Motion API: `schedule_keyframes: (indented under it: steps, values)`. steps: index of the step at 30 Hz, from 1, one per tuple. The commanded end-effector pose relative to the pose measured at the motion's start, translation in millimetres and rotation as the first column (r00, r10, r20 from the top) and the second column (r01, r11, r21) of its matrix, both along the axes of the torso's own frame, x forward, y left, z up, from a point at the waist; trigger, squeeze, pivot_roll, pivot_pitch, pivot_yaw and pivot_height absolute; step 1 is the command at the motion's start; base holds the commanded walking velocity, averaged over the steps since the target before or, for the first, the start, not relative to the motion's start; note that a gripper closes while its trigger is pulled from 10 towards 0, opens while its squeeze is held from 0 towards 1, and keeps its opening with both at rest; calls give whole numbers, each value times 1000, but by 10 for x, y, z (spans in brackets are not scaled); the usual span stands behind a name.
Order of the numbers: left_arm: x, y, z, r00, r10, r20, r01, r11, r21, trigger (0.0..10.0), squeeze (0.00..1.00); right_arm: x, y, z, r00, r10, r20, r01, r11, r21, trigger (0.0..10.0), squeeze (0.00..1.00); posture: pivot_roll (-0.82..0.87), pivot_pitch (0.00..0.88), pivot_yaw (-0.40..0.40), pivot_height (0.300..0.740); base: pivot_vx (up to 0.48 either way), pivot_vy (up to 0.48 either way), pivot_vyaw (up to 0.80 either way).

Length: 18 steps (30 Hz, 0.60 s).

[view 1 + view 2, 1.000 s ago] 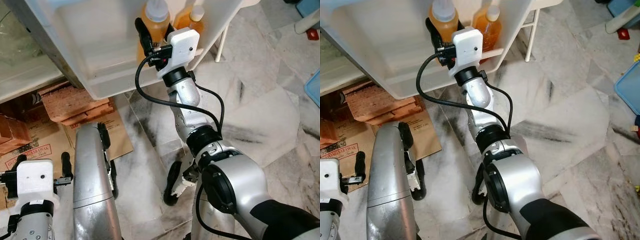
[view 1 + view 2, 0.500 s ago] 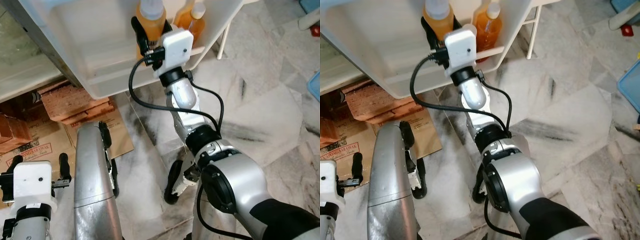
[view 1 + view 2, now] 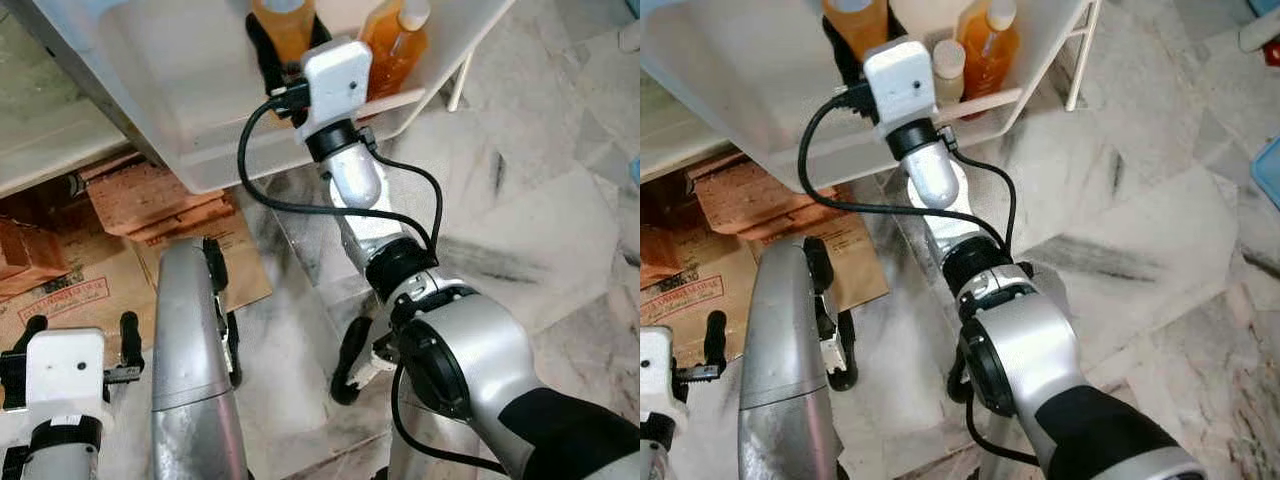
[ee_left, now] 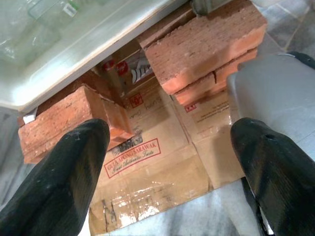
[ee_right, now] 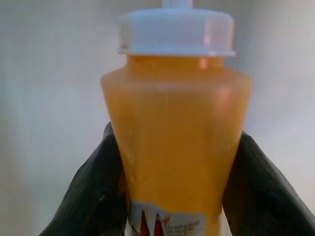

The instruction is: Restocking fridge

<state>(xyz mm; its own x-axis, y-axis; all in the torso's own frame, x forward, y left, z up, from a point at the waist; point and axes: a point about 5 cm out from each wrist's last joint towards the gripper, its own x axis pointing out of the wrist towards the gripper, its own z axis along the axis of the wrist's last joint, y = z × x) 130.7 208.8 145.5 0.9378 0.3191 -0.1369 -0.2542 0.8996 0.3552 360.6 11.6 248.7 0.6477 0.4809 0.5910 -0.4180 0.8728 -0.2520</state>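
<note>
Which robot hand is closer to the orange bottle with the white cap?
The right. The right end effector has its fingers on both sides of the orange bottle at the fridge door shelf. The left end effector hangs low over cardboard, far away.

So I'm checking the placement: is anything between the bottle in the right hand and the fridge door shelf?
Nothing visible blocks it. The right hand grips the orange bottle over the door shelf. Another orange bottle already stands beside it in that shelf, close on the right.
</note>
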Motion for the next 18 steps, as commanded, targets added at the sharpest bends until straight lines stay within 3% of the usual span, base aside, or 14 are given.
schedule_keyframes:
  steps: [1,3,8,18]
  values:
    - [-66,-1,-26,999,15,-36,-15,1000,-2,10000,0,-58,86,-326,994,9,-108,-15,998,-56,10000,0,472,622,-102,481,0,0,0]
    - [-75,0,-23,999,14,-39,-14,1000,-3,10000,0,-51,33,-495,986,-29,-166,15,996,-88,10000,0,469,628,-99,481,0,0,0]
    - [-81,-5,-29,999,7,-46,-7,1000,-4,10000,0,-14,-89,-679,968,-117,-224,84,985,-149,10000,0,464,629,-96,481,0,0,0]
    - [-33,-9,-49,999,0,-46,0,1000,-10,10000,0,170,-508,-751,897,-378,-229,322,914,-245,10000,0,452,622,-96,481,0,0,0]
